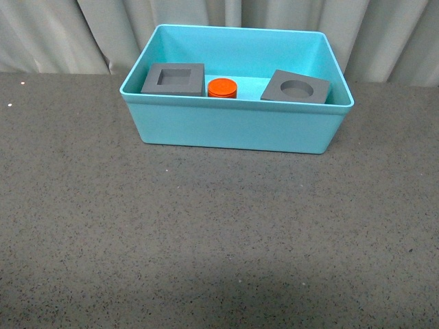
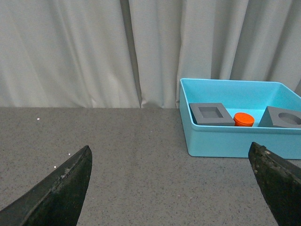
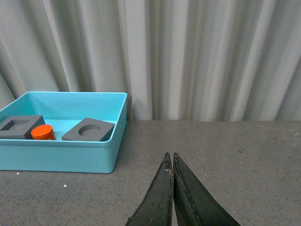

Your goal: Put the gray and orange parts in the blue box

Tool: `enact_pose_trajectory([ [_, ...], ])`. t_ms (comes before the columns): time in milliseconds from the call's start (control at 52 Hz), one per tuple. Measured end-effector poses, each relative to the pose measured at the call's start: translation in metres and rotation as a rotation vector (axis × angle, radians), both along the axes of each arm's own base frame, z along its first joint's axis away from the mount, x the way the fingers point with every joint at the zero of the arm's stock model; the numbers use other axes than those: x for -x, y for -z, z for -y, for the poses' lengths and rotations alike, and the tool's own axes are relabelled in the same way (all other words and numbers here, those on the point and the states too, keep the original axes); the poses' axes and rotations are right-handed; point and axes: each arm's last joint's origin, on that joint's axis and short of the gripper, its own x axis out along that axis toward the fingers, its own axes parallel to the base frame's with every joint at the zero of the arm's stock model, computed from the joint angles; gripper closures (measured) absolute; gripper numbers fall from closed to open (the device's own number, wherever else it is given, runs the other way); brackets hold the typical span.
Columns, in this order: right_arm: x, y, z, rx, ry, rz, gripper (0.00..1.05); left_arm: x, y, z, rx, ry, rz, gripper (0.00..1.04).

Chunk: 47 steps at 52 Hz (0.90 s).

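Note:
The blue box (image 1: 233, 130) stands at the back middle of the table. Inside it lie the gray cube with a square recess (image 1: 174, 78), the orange cylinder (image 1: 222, 88) and the gray cube with a round recess (image 1: 295, 87). Neither arm shows in the front view. My left gripper (image 2: 171, 155) is open and empty, high over the table, well short of the box (image 2: 225, 141). My right gripper (image 3: 170, 157) is shut with nothing in it, on the other side of the box (image 3: 61, 157).
A pale pleated curtain (image 1: 68, 34) hangs behind the table. The dark speckled tabletop (image 1: 219, 240) stretches in front of the box and to both sides of it.

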Motion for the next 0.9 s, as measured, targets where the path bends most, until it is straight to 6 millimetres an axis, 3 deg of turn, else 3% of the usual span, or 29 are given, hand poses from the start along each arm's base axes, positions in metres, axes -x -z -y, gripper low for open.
enact_pose_trajectory([
  [77,0.0000,0.0000,0.0000,0.001,0.000,0.000,1.01,0.0000,0.0000,0.0000,0.000,0.000,0.000,0.07],
  [212,0.0001,-0.0001,0.0000,0.001,0.000,0.001,0.69,0.0000,0.0000,0.0000,0.000,0.000,0.000,0.07],
  [327,0.0001,-0.0001,0.0000,0.001,0.000,0.001,0.49,0.0000,0.0000,0.0000,0.000,0.000,0.000,0.07],
  [423,0.0001,-0.0001,0.0000,0.001,0.000,0.001,0.26,0.0000,0.0000,0.0000,0.000,0.000,0.000,0.07],
  [538,0.0001,-0.0001,0.0000,0.000,0.000,0.001,0.08,0.0000,0.0000,0.0000,0.000,0.000,0.000,0.07],
  [904,0.0001,-0.0001,0.0000,0.000,0.000,0.001,0.10,0.0000,0.0000,0.0000,0.000,0.000,0.000,0.07],
])
